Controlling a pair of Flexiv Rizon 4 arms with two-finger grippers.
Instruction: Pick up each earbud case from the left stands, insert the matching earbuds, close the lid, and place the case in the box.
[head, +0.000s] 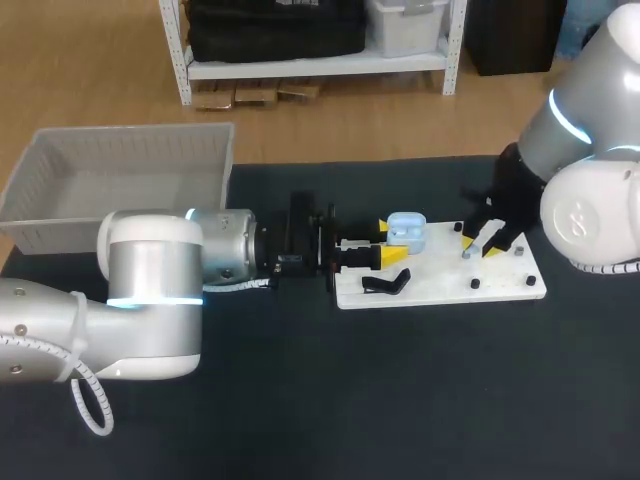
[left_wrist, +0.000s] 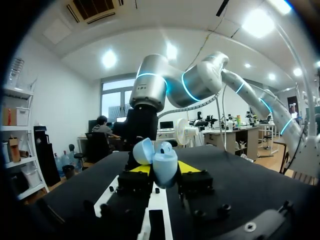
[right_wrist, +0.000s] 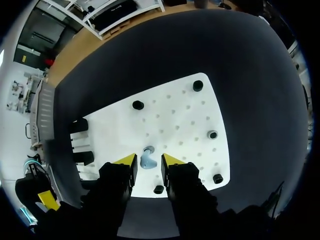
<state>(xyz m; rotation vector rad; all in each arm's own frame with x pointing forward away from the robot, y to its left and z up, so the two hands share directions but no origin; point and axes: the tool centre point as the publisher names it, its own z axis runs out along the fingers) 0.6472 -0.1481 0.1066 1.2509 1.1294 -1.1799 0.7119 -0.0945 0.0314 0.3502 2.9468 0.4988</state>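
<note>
A light blue earbud case (head: 407, 228) with its lid up is over the left end of the white board (head: 505, 288). My left gripper (head: 391, 242) is shut on it from both sides. In the left wrist view the open case (left_wrist: 164, 165) sits between the yellow tips of the left gripper (left_wrist: 160, 169). My right gripper (head: 484, 244) is low over the right part of the board. In the right wrist view a small light blue earbud (right_wrist: 147, 158) stands on the board (right_wrist: 180, 115) between the fingers of the right gripper (right_wrist: 148, 164), with narrow gaps on both sides.
A grey box (head: 120, 170) stands at the back left of the dark table. A black holder (head: 386, 283) lies on the board's near left corner. Small black pegs (right_wrist: 138, 105) are spread over the board.
</note>
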